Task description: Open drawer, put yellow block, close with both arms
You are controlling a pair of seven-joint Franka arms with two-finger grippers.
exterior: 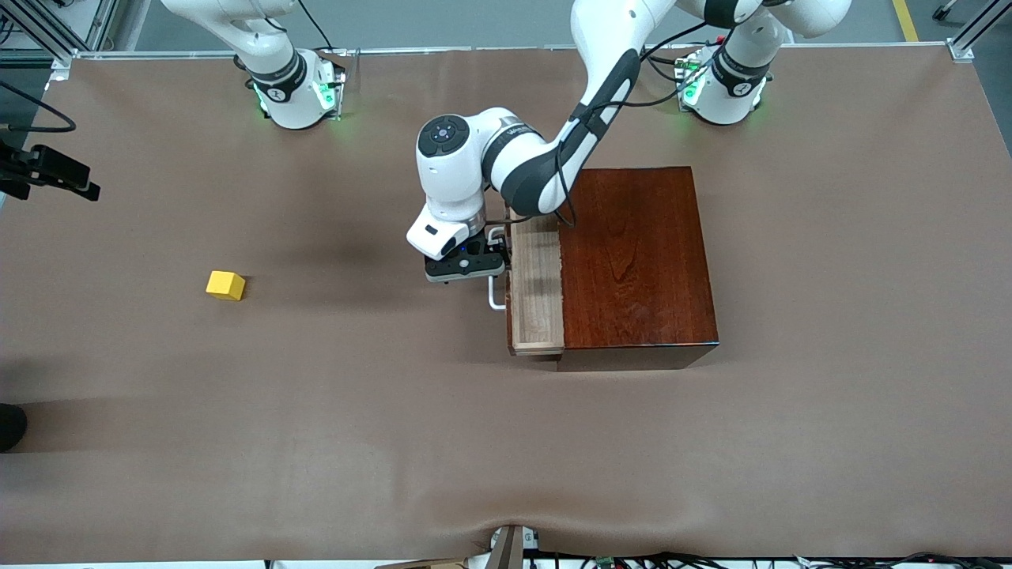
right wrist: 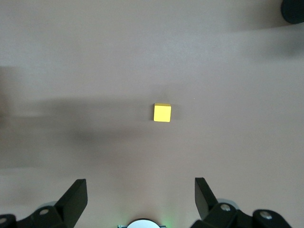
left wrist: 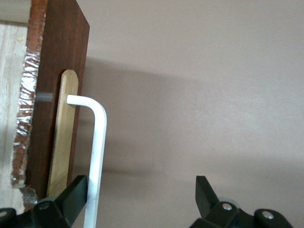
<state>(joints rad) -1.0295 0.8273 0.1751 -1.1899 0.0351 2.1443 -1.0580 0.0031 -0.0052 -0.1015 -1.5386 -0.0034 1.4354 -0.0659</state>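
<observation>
**Drawer partly drawn out; block not yet collected**

The drawer [exterior: 536,288] is seen pulled a short way out of the dark mahogany box [exterior: 636,261], toward the right arm's end of the bench [exterior: 506,442], so that a strip of its pale wooden interior is exposed. Its white handle [exterior: 495,294] projects from the reddish-brown front. The opening step is judged to be under way or nearly finished; whether the gap is wide enough for the block cannot be settled from these views.

The left end effector [exterior: 466,265] is placed at the handle. In the left wrist view its fingers [left wrist: 76,194] stand apart, with the handle's white bar [left wrist: 97,156] lying between them, close against one finger; no clamping on the bar is shown.

The yellow block [exterior: 225,285] rests on the bench, well apart from the drawer, toward the right arm's end. It has not been picked up, so the placing and the two-armed closing are both left to do.

The right end effector [right wrist: 141,199] is seen at the left edge of the front view; in its own wrist view it hangs over the block [right wrist: 162,113] with its fingers wide apart, holding nothing.

Nothing lies on the bench between block and drawer. The left arm's wrist, standing over the drawer front, is judged the likeliest obstruction to a delivery from above. A black camera mount [exterior: 47,170] is seen at the bench edge.
</observation>
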